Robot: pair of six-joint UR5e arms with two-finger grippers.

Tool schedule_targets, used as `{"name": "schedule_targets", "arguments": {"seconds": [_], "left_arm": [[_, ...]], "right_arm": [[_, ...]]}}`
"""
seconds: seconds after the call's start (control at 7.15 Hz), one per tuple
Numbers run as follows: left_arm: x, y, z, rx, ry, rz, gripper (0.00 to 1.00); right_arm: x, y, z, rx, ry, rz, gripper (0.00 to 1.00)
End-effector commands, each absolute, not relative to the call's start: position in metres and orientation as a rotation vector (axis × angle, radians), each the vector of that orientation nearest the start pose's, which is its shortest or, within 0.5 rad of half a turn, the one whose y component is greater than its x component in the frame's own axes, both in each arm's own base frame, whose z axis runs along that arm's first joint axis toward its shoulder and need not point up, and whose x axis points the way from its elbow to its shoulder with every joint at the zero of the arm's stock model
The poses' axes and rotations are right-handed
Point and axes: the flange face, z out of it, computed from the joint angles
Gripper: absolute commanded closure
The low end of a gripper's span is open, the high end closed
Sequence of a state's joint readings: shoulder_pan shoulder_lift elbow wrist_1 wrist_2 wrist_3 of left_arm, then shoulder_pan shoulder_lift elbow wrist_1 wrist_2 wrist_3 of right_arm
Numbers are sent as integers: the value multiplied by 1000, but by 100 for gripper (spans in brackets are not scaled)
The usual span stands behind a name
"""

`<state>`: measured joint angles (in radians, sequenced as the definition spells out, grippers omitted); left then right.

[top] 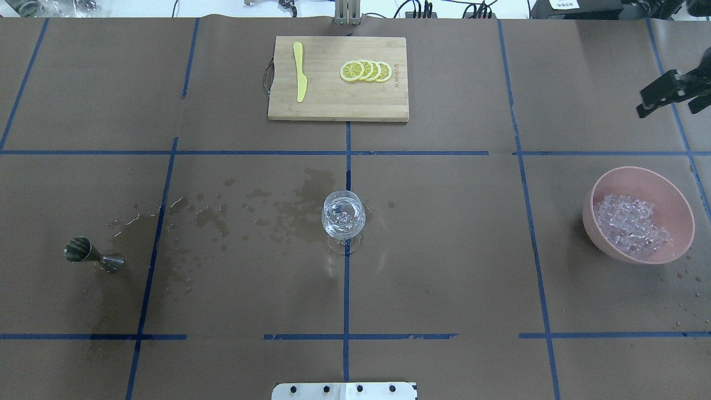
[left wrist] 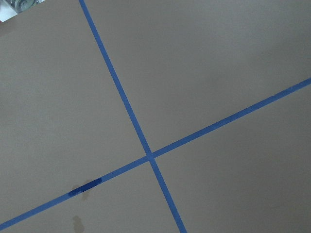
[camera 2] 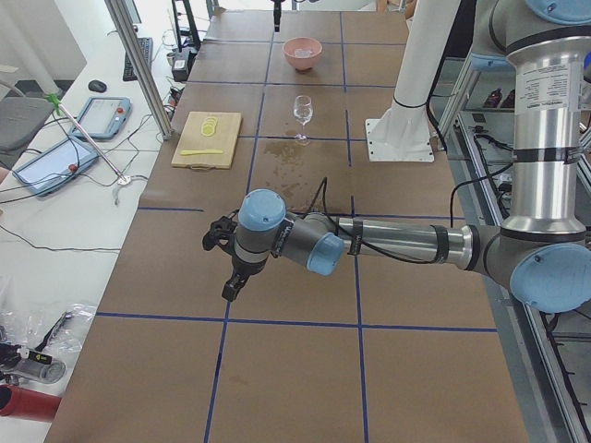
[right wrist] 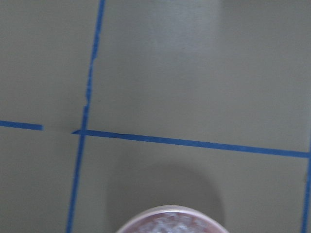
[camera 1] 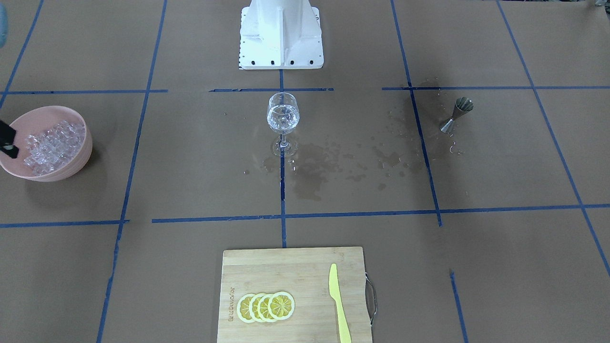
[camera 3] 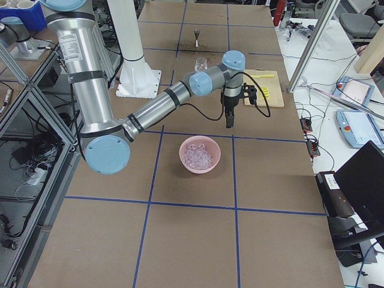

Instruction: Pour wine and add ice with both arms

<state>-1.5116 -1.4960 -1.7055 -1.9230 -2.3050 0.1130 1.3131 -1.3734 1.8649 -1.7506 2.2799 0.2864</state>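
Note:
A wine glass (camera 1: 283,116) stands mid-table and holds clear wine with a few ice cubes in it; it also shows in the overhead view (top: 343,214). The ice (top: 633,219) is heaped in a pink bowl (top: 666,186). My right gripper (top: 669,97) hangs above the table beyond the bowl; its fingers look apart and empty. It shows at the left edge of the front view (camera 1: 7,142). My left gripper (camera 2: 229,291) shows only in the left side view, over bare table far from the glass. I cannot tell whether it is open or shut.
A steel jigger (top: 91,254) stands on the left side amid wet stains (top: 289,208). A bamboo cutting board (top: 333,105) at the far edge carries lemon slices (top: 366,71) and a yellow knife (top: 300,72). The white pedestal base (camera 1: 281,43) is at the robot's edge.

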Motion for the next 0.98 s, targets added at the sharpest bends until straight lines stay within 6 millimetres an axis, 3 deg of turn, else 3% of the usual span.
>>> {"name": "schedule_targets", "arguments": {"seconds": [0.0, 0.14, 0.42, 0.56, 0.84], "left_arm": [[-34, -477, 590, 314, 814, 285, 0], [-40, -470, 579, 242, 821, 242, 0], [-55, -453, 594, 103, 820, 149, 0], [-58, -454, 596, 102, 818, 138, 0], [-62, -432, 610, 109, 819, 142, 0]], "right_arm": [[41, -560, 549, 96, -740, -186, 0], [57, -559, 576, 79, -740, -206, 0], [57, -539, 603, 38, -745, -193, 0], [56, -537, 604, 35, -750, -191, 0], [57, -534, 605, 32, -748, -181, 0]]}}
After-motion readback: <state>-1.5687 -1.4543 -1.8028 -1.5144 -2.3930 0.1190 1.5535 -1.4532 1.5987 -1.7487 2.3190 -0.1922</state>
